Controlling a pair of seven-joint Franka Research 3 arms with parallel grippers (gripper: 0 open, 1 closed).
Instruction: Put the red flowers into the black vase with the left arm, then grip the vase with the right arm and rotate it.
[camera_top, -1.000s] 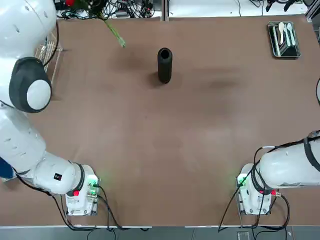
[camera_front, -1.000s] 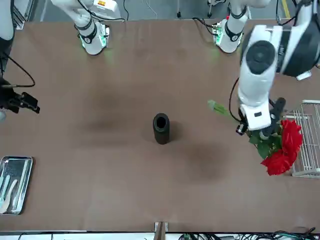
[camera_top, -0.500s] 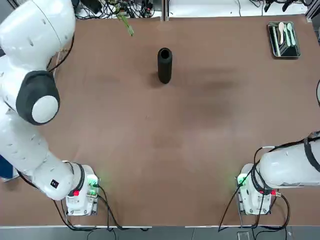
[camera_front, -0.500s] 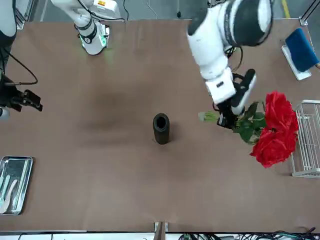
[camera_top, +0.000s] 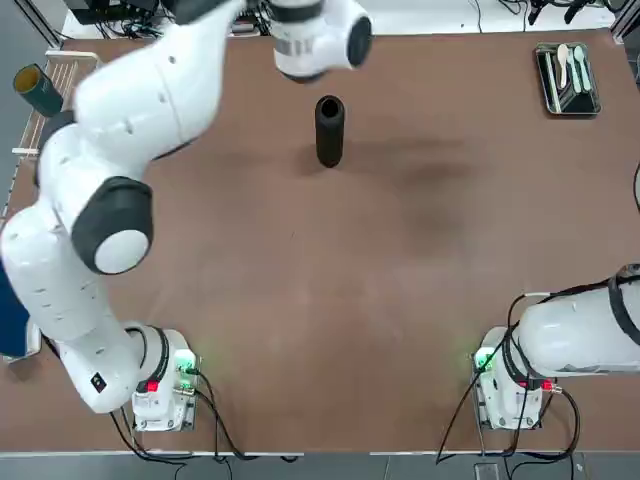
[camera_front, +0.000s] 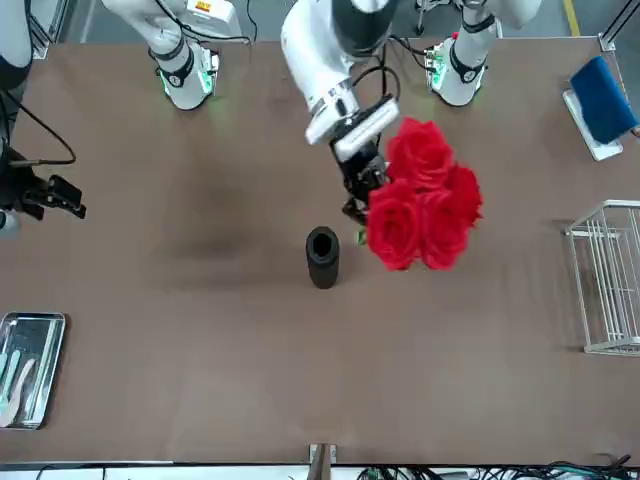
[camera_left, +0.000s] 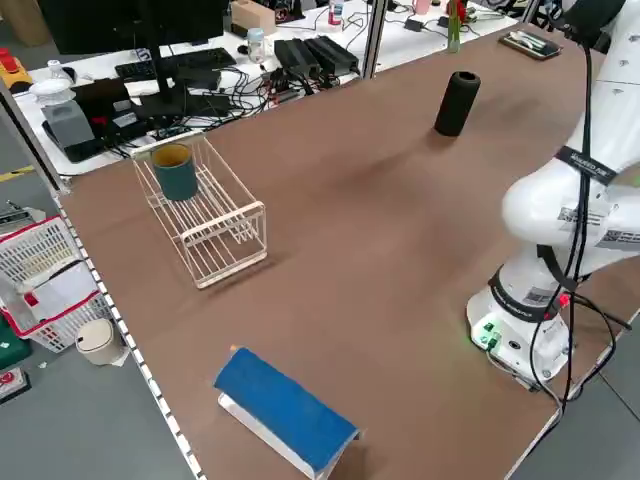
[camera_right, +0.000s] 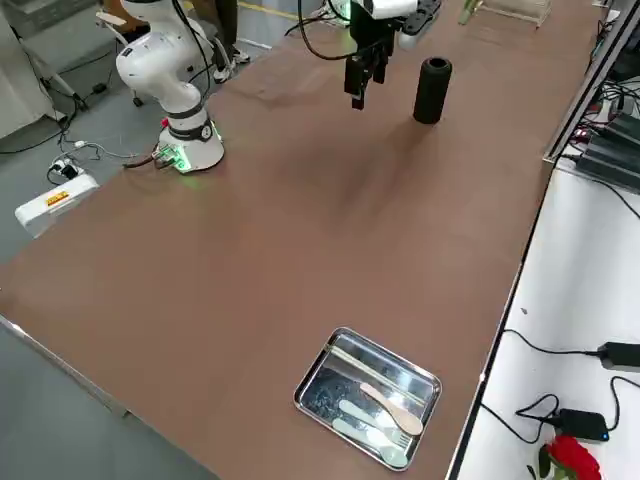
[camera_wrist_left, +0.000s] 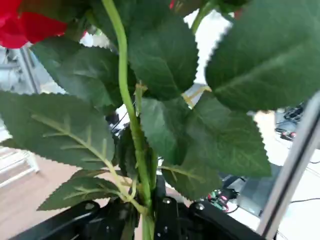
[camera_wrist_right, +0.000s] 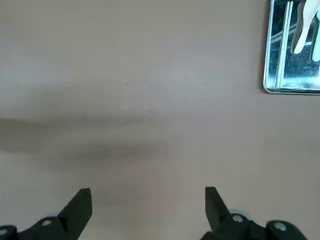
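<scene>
Red flowers (camera_front: 420, 195): held in the air just to the robot's left of the black vase, stems not in it. The front view shows four red blooms; the left wrist view shows mostly serrated leaves and one thin stem (camera_wrist_left: 131, 115) running down into the fingers.
Black vase (camera_front: 322, 258): upright toward the far middle of the brown table (camera_top: 380, 280), open mouth up. The top view shows it free of both arms.
Left gripper (camera_front: 358, 195): clenched on the stems below the leaves, just beside the vase. In the top view the arm's wrist housing hides it and the flowers.
Left arm (camera_top: 140, 130): reaches from its near-left base across to the far middle.
Right gripper (camera_wrist_right: 147, 200): fingers spread wide, holding nothing, over bare table; its wrist view shows this best.
Right arm (camera_top: 575, 335): folded back by its near-right base.
Metal tray (camera_top: 551, 90): far right corner, with pale spoons inside; the right side view shows them clearest.
Wire rack (camera_left: 215, 215): far left edge, with a teal cup (camera_left: 176, 170) in it, seen best from the left side.
Blue pad (camera_left: 285, 410): near left edge.
</scene>
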